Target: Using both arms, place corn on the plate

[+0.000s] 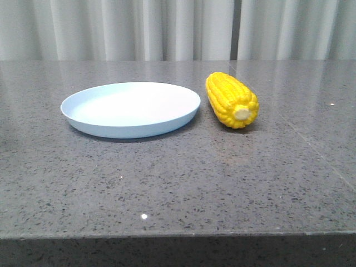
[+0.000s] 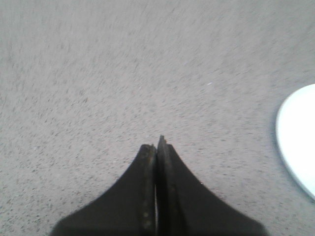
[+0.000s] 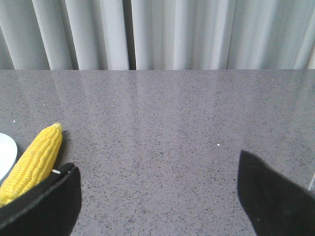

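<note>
Grey speckled stone table (image 1: 178, 183) with pale curtains (image 1: 167, 28) behind. Bright yellow glossy plastic corn cob (image 1: 231, 100) lies just right of the round pale-blue shallow plate (image 1: 130, 108), not touching, cream stub facing the camera. Right gripper (image 3: 157, 189) has its black fingers spread wide, corn beside one finger. Left gripper (image 2: 156, 147) has its fingers pressed together, holding nothing, plate edge nearby. Best approach: centre the open fingers across the cob's middle before closing. Arms are absent from the front view; the cob's far tip is hidden there.
</note>
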Available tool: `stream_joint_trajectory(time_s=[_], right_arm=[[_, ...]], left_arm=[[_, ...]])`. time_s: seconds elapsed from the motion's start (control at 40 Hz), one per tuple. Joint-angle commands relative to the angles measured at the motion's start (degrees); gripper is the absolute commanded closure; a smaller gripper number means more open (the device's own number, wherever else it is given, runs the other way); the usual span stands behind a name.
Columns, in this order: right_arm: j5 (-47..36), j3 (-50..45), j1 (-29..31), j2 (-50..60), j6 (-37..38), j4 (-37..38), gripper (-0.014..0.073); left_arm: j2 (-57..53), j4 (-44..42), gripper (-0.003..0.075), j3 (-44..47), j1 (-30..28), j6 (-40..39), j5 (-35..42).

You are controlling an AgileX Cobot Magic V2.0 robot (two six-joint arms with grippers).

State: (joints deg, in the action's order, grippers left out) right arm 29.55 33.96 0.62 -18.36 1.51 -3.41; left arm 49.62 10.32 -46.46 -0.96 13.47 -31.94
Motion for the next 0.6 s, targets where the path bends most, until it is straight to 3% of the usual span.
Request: stream_joint_trajectory(time_s=[0.0,0.28,0.58], right_arm=[[-3.99,2.15,0.40,-0.94,-0.23,-0.02,-0.0070],[-3.99,2.15,0.40,-0.94,-0.23,-0.02,-0.0070],[-3.99,2.15,0.40,-0.94,-0.23,-0.02,-0.0070]], left_arm=[[-7.71,1.00,0.0741,4.82,2.90,0.11,9.64],[-24.48,0.89,0.0741,17.41,5.78,0.11,11.40],[-34.14,0.81,0.0741,20.79,5.78,0.11,12.93]])
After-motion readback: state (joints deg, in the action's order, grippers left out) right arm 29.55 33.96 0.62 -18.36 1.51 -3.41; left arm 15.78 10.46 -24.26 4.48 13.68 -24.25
